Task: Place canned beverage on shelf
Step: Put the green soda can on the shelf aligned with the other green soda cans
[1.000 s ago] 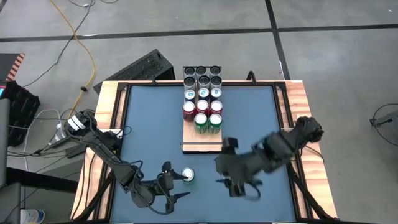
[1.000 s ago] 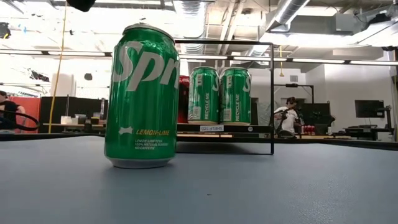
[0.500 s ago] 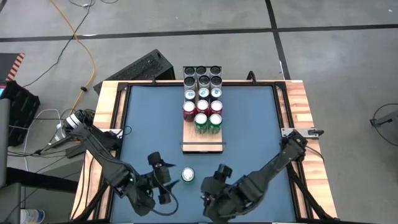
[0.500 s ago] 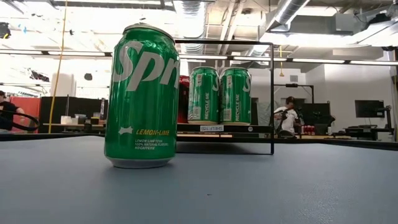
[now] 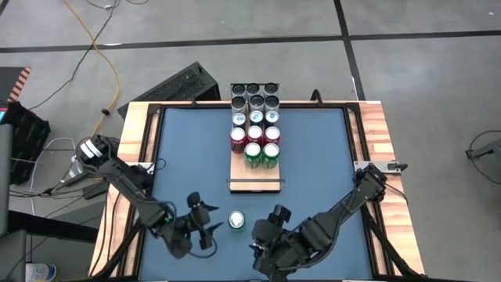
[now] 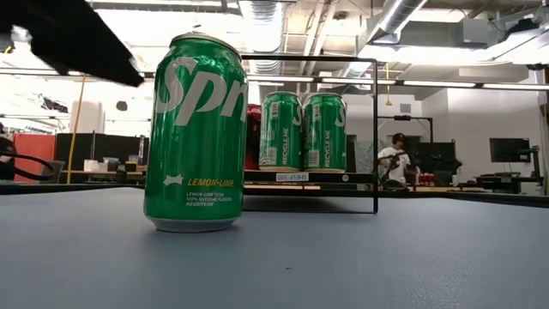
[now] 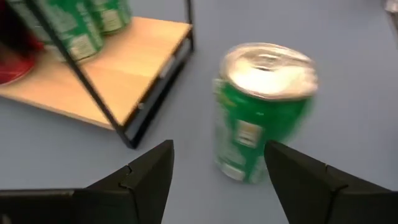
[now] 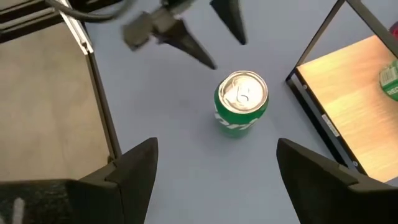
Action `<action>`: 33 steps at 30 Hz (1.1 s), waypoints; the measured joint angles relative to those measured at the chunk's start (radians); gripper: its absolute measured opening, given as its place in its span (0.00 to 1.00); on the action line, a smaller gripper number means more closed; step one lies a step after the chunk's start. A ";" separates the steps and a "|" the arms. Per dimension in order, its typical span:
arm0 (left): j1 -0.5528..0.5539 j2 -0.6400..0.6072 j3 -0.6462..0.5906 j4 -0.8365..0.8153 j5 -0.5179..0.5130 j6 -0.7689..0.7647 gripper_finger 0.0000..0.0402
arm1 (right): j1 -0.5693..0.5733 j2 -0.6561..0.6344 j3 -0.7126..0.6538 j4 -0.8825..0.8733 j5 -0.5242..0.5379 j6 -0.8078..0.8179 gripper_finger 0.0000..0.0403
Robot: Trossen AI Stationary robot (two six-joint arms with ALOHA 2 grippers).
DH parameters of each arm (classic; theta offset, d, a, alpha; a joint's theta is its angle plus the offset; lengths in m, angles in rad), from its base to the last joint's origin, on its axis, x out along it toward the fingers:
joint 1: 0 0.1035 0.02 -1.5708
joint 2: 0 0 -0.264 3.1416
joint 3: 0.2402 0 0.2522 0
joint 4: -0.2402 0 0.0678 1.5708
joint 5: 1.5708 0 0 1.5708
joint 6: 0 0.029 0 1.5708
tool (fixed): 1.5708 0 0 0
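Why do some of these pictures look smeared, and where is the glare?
Left wrist view: the green can is smeared sideways by motion blur, its silver top glaring white. Right wrist view: the left gripper beyond the can is blurred, the can itself crisp. Low view: bright ceiling lights wash out the room behind, and a dark blurred shape crosses the upper corner. High view: evenly lit.

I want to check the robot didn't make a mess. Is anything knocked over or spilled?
No, nothing is spilled or tipped. One green can stands upright on the blue table, apart from the cans lined up on the shelf. The left hand is beside it, not touching.
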 joint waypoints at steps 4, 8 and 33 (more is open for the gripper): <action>0.054 0.000 -0.044 0.036 -0.014 -0.017 0.55 | -0.004 0.000 0.000 -0.002 -0.001 0.012 0.77; 0.083 0.000 -0.045 0.071 0.009 0.026 0.51 | 0.000 0.000 0.000 -0.004 -0.017 0.016 0.77; 0.045 0.090 -0.043 0.277 0.111 -0.150 0.48 | -0.033 0.000 0.000 0.013 -0.040 -0.239 0.77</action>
